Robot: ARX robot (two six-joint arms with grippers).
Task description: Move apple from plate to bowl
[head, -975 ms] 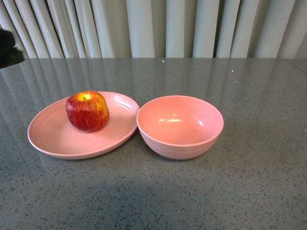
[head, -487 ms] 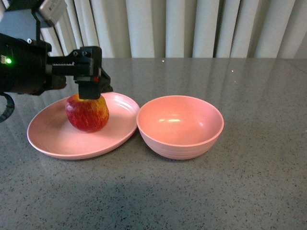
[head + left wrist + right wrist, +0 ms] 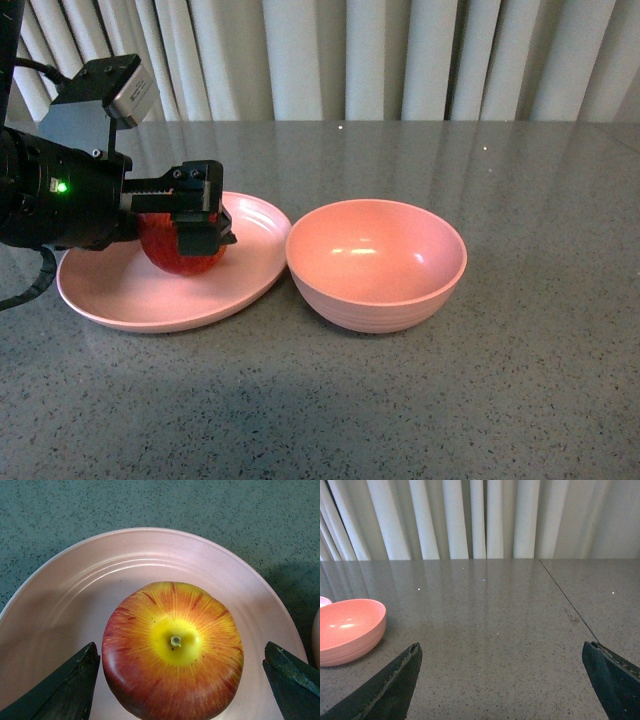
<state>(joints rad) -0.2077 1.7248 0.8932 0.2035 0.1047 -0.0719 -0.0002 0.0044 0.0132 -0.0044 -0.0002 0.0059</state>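
The red, yellow-streaked apple (image 3: 183,255) (image 3: 172,650) rests on the shallow pink plate (image 3: 110,290) (image 3: 70,595) at the left of the table. My left gripper (image 3: 200,228) (image 3: 182,677) is open and lowered around the apple, one dark finger (image 3: 65,690) on each side with small gaps. In the front view the arm hides most of the apple. The deep pink bowl (image 3: 376,262) (image 3: 347,630) stands empty just right of the plate, touching its rim. My right gripper (image 3: 502,680) is open over bare table right of the bowl, out of the front view.
The grey speckled table (image 3: 520,380) runs to a pale pleated curtain (image 3: 400,60) at the back. A thin seam (image 3: 565,600) crosses the tabletop in the right wrist view.
The left arm came in from the left, first above the apple, then dropped so its open fingers now flank the apple. Apple, plate and bowl have not moved.
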